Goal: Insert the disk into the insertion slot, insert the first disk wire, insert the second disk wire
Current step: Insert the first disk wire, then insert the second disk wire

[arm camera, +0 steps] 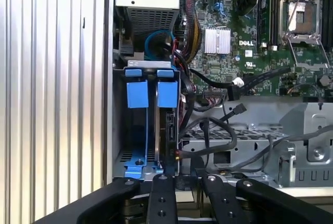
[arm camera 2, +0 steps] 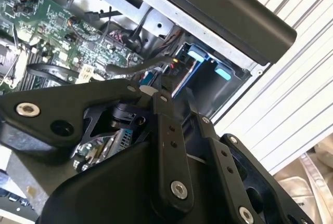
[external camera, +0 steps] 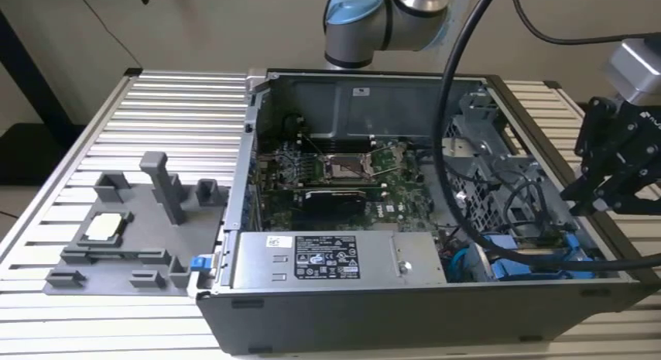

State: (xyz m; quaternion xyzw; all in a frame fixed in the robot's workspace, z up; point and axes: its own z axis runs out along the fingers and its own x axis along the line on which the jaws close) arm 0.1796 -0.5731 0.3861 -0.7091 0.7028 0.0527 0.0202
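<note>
The insertion slot [arm camera: 136,133] is a grey bay with blue end tabs [arm camera: 138,94] at the corner of the open computer case [external camera: 309,306]. The disk [arm camera: 167,130] stands edge-on inside it, held in its blue carrier [arm camera: 136,171]. A loose black wire with a small plug [arm camera: 240,109] hangs over the neighbouring cage, not joined to the disk. My gripper [arm camera: 183,178] hovers just outside the slot's mouth, fingers apart, nothing between them. In the exterior view the gripper [external camera: 599,193] hangs over the case's right wall, above the blue bay [external camera: 516,263]. The second wrist view shows the bay [arm camera 2: 203,65] past the fingers [arm camera 2: 167,130].
A grey labelled power supply box [external camera: 330,259] sits beside the bay. The green motherboard [external camera: 341,174] and a perforated cage [arm camera: 250,135] with tangled cables fill the case. A grey fixture tray [external camera: 124,236] lies on the slatted table at the exterior view's left.
</note>
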